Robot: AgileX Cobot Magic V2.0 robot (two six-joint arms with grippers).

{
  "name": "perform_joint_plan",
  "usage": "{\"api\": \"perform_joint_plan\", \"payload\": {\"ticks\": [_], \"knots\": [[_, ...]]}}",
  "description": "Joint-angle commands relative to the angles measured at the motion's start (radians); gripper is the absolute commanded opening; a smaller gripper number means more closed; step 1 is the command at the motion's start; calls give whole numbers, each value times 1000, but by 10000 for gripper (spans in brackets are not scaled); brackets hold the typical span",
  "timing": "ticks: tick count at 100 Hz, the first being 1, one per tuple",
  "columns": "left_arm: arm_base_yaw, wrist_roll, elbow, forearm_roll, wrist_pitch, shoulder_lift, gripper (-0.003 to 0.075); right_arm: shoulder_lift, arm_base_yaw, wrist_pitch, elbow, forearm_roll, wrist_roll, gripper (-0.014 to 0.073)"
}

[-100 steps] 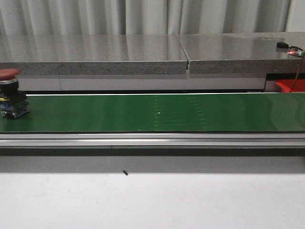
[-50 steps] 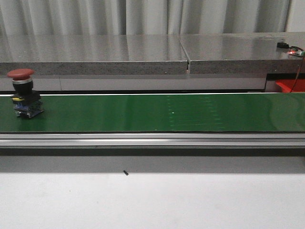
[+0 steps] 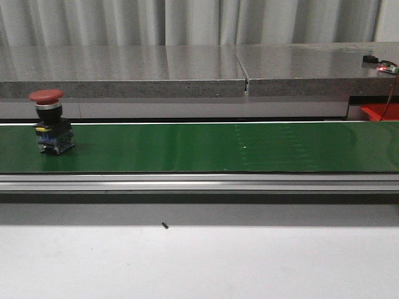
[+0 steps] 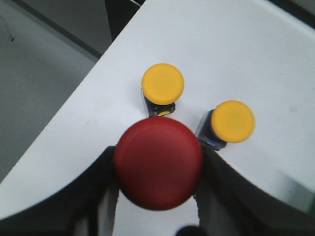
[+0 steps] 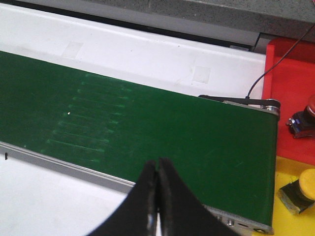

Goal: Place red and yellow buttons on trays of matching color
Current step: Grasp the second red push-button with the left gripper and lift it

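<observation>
A red button [image 3: 48, 122] with a black and blue base stands upright on the green belt [image 3: 206, 148] at its left end. In the left wrist view my left gripper [image 4: 157, 164] is shut on another red button [image 4: 158, 169], held above a white table. Two yellow buttons [image 4: 163, 84] [image 4: 234, 121] stand on that table just beyond it. My right gripper [image 5: 158, 167] is shut and empty above the belt's near rail. By the belt's end a red tray [image 5: 290, 93] holds a red button [image 5: 302, 120], and a yellow tray [image 5: 290, 221] holds a yellow button [image 5: 301, 189].
A grey stone counter [image 3: 187, 68] runs behind the belt, with a small lit device [image 3: 380, 64] at its right end. An aluminium rail [image 3: 199, 182] borders the belt's front. A black cable [image 5: 280, 59] crosses the red tray. The white table's edge [image 4: 64, 118] drops off near the yellow buttons.
The red button on the belt has travelled to the right, from the frame's left edge to a little further in. Nothing else in the front view moved but the belt's marks, which went right too.
</observation>
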Motion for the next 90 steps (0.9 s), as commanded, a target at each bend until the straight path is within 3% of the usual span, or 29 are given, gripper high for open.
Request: {"api": "perform_joint_plan", "payload": {"ticks": [1, 38, 63, 90], "knots": [[-23, -22, -31, -30, 25, -116, 130, -9, 1, -52, -25, 14, -9, -68], [-173, -27, 157, -72, 51, -290, 130, -9, 1, -52, -25, 14, -9, -68], [-348, -7, 222, -66, 21, -292, 130, -9, 1, -52, -25, 14, -9, -68], [-410, -7, 237, -66, -3, -256, 130, -9, 1, -52, -25, 14, -9, -68]]}}
